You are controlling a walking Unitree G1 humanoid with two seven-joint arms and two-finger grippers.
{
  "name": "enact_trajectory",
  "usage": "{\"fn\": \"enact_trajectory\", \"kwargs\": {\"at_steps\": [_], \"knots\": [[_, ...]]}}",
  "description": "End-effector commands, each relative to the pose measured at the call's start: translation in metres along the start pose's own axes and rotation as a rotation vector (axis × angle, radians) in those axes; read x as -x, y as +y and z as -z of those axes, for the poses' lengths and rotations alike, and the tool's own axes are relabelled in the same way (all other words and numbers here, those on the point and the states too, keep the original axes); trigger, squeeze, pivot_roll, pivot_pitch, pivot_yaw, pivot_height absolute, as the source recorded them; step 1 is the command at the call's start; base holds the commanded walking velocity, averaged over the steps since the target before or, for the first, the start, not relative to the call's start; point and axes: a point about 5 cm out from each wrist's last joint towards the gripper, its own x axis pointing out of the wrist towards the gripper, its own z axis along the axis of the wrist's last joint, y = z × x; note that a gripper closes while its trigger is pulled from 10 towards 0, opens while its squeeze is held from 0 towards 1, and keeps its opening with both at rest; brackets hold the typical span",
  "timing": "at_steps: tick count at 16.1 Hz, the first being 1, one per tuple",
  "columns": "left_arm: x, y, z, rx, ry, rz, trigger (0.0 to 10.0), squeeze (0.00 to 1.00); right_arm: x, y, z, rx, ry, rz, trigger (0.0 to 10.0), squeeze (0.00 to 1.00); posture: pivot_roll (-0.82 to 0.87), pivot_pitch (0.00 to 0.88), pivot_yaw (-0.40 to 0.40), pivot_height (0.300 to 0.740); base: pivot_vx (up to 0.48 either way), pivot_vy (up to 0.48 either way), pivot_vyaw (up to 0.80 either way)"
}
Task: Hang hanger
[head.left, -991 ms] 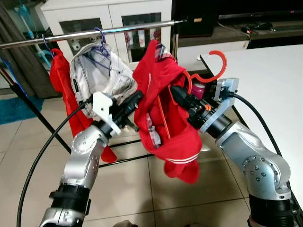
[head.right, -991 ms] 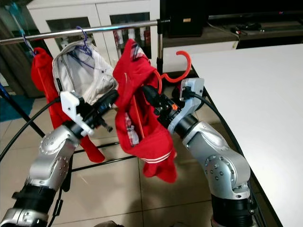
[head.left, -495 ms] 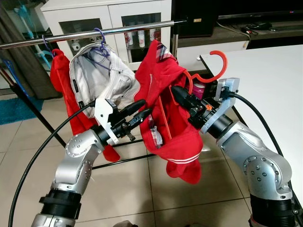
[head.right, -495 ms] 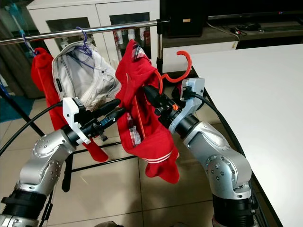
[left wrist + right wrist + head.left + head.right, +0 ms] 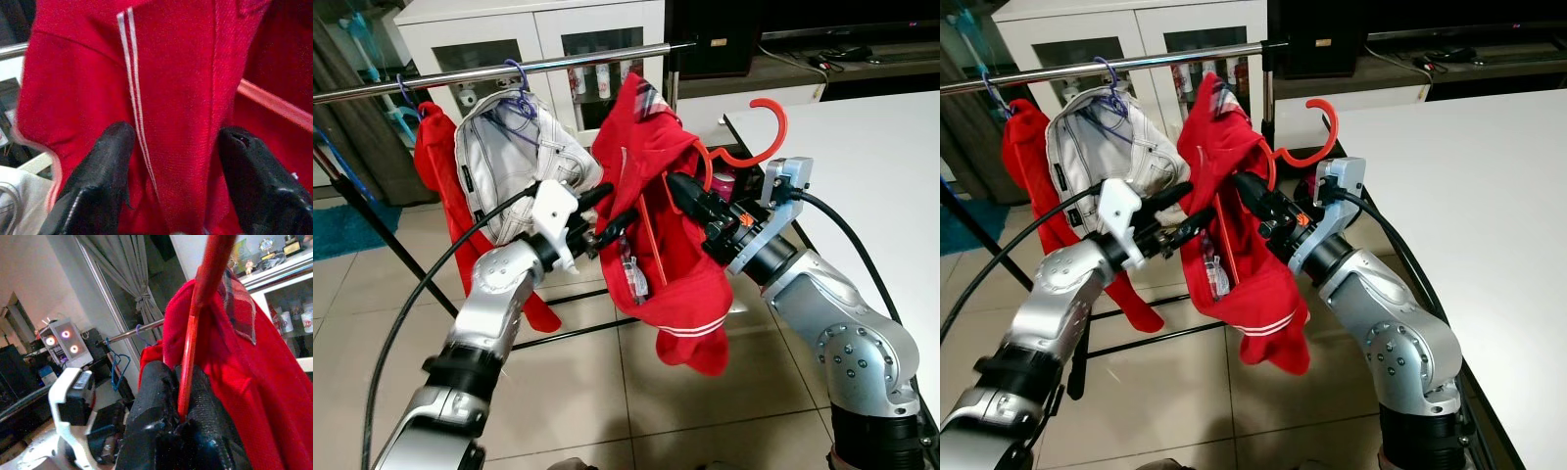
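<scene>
Below the rail (image 5: 509, 70), the right claw (image 5: 677, 189) was clamped on the red hanger (image 5: 744, 152), whose hook curled up free of the rail, beside the white table (image 5: 862, 147). A red shirt (image 5: 661, 235) draped over the hanger hung down well short of the tiled floor (image 5: 607, 392). The left claw (image 5: 605, 211) stood with fingers (image 5: 105, 161) spread wide against the shirt's cloth, one on each side of a fold, not yet gripping. Judgement: the step in hand was getting the left claw to grip the shirt's cloth; still to come was lifting the hook onto the bare stretch of rail right of the white garment (image 5: 509, 157); best done by raising the hook above the bar, then lowering, while the left claw steadied the cloth so it would not slide off. Hidden: the hanger's shoulders lay under the shirt, so their seating could not be checked. The gap between hook and rail was hard to judge from the head views.
</scene>
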Motion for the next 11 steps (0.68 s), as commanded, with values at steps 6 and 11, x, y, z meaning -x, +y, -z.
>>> {"fn": "enact_trajectory", "kwargs": {"at_steps": [6, 11], "knots": [[-0.015, -0.006, 0.011, 0.033, 0.019, 0.039, 0.0, 0.0, -0.001, 0.009, -0.01, 0.025, -0.05, -0.034, 10.0, 0.0, -0.1, 0.0, 0.119, 0.74, 0.0, 0.0, 0.0], [-0.014, -0.006, 0.013, 0.041, 0.006, 0.036, 0.0, 0.0, -0.001, 0.009, -0.009, 0.022, -0.051, -0.03, 10.0, 0.0, -0.1, 0.0, 0.119, 0.74, 0.0, 0.0, 0.0]]}}
